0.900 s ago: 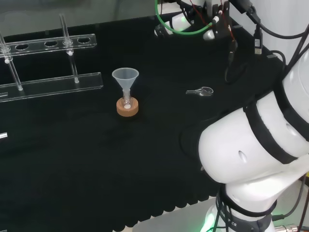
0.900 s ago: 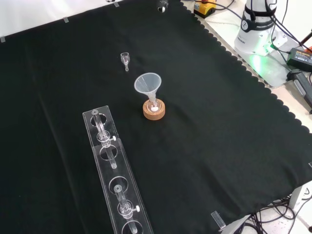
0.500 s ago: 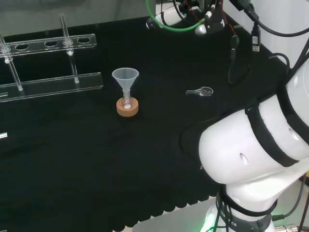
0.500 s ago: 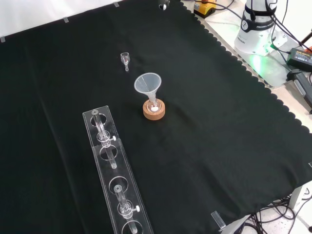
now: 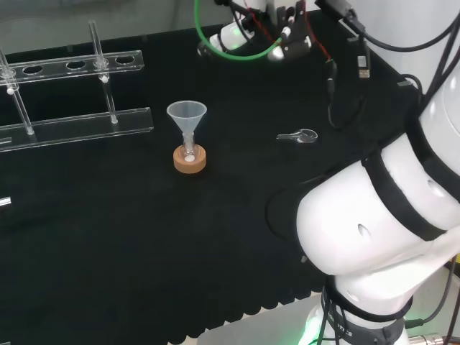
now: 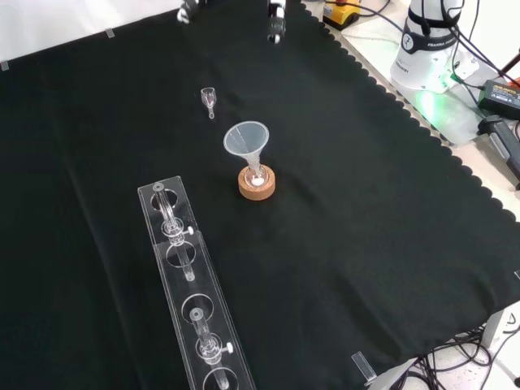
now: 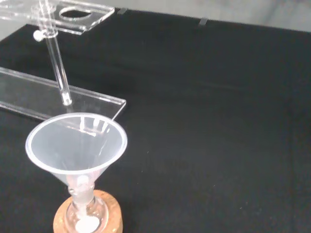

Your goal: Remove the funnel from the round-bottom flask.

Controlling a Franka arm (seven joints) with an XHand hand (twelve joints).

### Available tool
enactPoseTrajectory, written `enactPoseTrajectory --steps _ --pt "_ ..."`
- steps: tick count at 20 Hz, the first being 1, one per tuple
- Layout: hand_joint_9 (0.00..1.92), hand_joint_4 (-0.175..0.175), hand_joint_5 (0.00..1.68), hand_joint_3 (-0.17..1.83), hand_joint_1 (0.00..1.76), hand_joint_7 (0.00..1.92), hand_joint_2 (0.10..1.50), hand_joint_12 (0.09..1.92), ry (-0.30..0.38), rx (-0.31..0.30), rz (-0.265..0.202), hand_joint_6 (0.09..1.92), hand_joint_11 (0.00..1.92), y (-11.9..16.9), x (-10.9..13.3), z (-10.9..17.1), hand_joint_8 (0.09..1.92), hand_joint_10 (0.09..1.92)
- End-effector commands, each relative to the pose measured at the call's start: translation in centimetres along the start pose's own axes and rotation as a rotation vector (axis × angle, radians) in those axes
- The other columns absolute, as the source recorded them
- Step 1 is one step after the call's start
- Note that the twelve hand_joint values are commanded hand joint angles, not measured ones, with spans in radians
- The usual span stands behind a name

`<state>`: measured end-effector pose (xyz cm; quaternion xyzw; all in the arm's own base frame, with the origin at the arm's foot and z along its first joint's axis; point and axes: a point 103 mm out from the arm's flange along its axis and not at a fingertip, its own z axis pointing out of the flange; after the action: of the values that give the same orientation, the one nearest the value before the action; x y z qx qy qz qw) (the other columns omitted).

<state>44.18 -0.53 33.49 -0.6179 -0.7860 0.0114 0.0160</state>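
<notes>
1. Wrist view: the funnel (image 7: 77,145) is seen close up, its stem seated upright in the neck of the round-bottom flask (image 7: 86,217), which rests in a cork ring (image 7: 87,218).
2. In the head view the funnel (image 5: 187,118) is placed left of centre on the desk (image 5: 144,237); in the front view the funnel (image 6: 245,142) is found near the middle of the frame, with the cork ring (image 6: 256,184) under it.
3. The funnel's long axis is judged to be vertical, so a straight upward lift is what the removal would call for.
4. At the top edge of the front view, parts of the robot hand (image 6: 276,18) are seen, well apart from the funnel. The funnel therefore lies lower in that frame than the robot hand, and a descent toward it is still required.
5. Whether the robot hand is spread wide or curled cannot be told; nothing is seen to be held by it.
6. The flask's glass body is hard to make out against the cork.
7. A clear rack (image 6: 191,301) with tubes is set at the lower left of the front view, and a small glass piece (image 6: 209,99) lies above the funnel there.
</notes>
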Motion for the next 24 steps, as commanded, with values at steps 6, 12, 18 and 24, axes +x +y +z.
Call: enactPoseTrajectory --steps 6,12,18,24 --pt "0.29 -0.033 0.02 0.01 0.31 0.00 0.69 1.57 -0.010 0.180 0.022 0.09 0.16 3.8 4.3 4.1 0.24 0.09" --pt "0.10 -0.002 0.00 0.01 0.14 0.00 0.71 1.55 0.054 0.266 0.057 0.09 0.01 4.0 3.7 6.2 0.09 0.09" --pt "0.00 0.030 0.00 0.02 0.03 0.00 0.74 1.38 0.079 0.299 0.047 0.09 0.00 3.6 3.7 8.3 0.09 0.09" --pt "0.00 0.035 0.00 0.03 0.00 0.00 0.76 1.35 0.133 0.345 0.039 0.09 0.00 4.2 4.5 11.5 0.09 0.09"
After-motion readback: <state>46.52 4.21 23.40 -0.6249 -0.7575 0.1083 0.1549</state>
